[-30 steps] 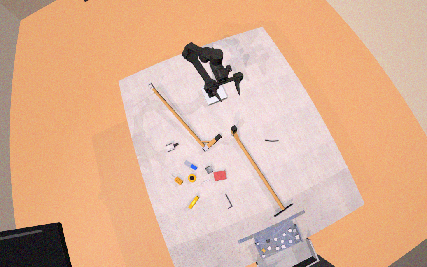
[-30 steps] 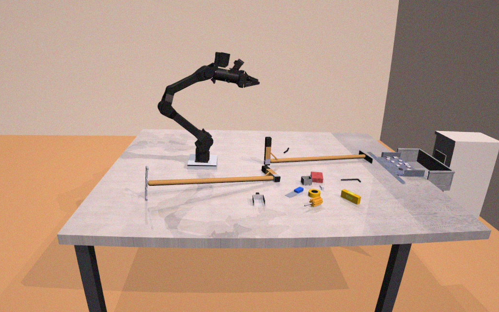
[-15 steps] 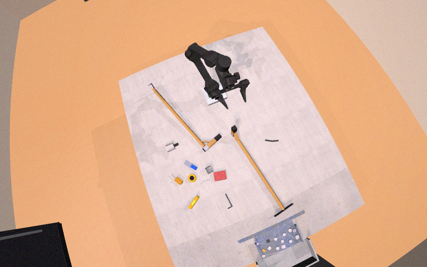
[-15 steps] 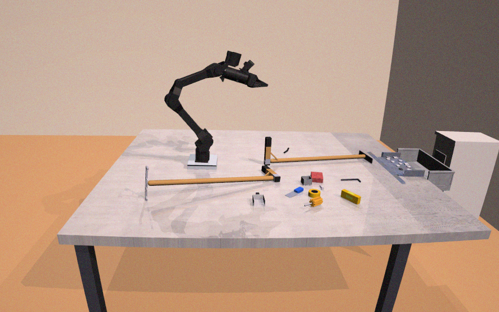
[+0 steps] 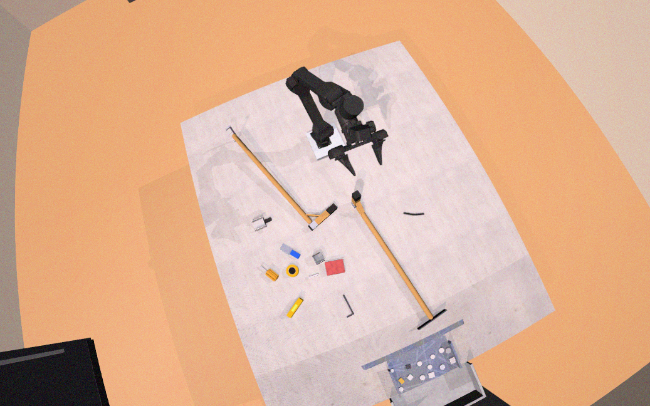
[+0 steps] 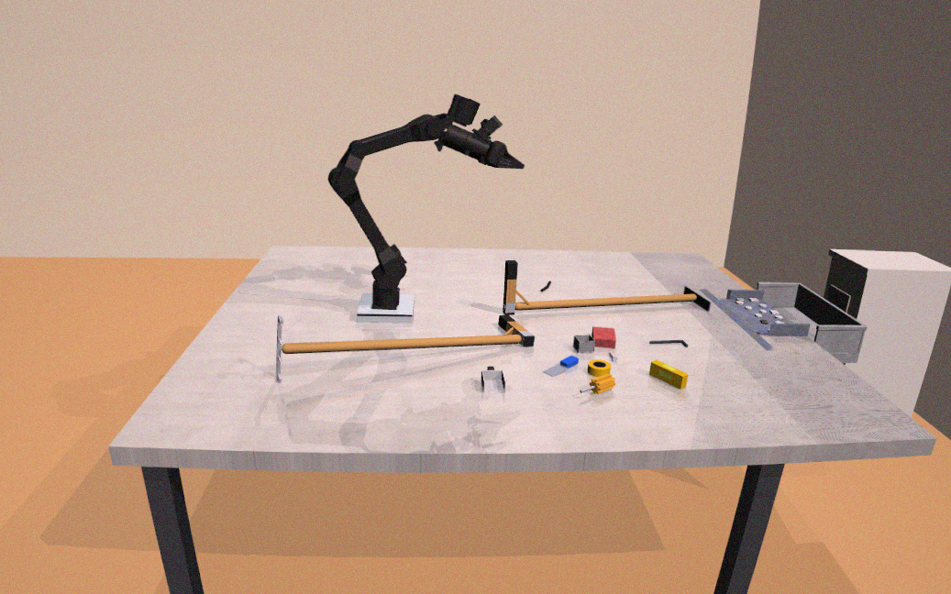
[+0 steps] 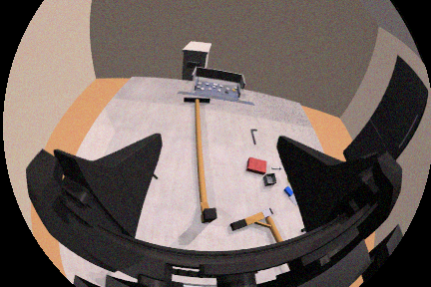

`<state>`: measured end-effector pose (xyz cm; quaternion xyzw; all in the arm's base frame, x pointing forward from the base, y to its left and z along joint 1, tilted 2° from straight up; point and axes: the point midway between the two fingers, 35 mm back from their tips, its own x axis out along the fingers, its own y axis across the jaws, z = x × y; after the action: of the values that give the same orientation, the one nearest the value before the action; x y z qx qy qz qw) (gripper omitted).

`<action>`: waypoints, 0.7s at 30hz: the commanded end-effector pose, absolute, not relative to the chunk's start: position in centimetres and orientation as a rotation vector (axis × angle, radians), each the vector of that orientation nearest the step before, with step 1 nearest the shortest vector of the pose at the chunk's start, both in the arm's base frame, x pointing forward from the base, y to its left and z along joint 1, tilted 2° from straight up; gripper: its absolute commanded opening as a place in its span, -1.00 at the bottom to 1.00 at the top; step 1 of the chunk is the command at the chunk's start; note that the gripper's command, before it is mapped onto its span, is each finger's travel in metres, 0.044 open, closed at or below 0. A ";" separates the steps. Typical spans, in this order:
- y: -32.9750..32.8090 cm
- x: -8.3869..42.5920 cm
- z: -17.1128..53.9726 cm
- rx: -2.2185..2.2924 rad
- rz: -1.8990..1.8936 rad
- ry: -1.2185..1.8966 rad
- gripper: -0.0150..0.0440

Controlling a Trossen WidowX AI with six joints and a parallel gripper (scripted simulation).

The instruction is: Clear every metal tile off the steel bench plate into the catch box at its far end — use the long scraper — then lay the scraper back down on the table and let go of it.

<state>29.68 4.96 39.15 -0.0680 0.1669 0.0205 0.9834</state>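
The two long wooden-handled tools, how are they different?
The tool near the plate has its black-topped grip standing up; the other tool has its grip lying over sideways. The first has a solid black blade, but the other has a thin grey metal head. Both have long, round, orange-brown handles and lie on the table.

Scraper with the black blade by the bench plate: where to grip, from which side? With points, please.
I'd take its upright grip (image 5: pixel 356 196) (image 6: pixel 510 284) (image 7: pixel 209 214), coming level from the arm-base side, gripper (image 5: pixel 367 170) (image 6: pixel 523 167) (image 7: pixel 221 141) fingers straddling it. It stands clear of the table at the near end; the shaft lies low, blade pointing toward the tiles.
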 end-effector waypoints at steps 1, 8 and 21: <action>5.3 30.7 38.7 -0.149 0.050 0.368 1.00; 5.7 32.3 38.2 -0.164 0.060 0.417 1.00; 6.4 35.2 36.9 -0.187 0.079 0.509 1.00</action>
<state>34.40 6.20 37.38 -0.0882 0.2394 0.0349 0.9663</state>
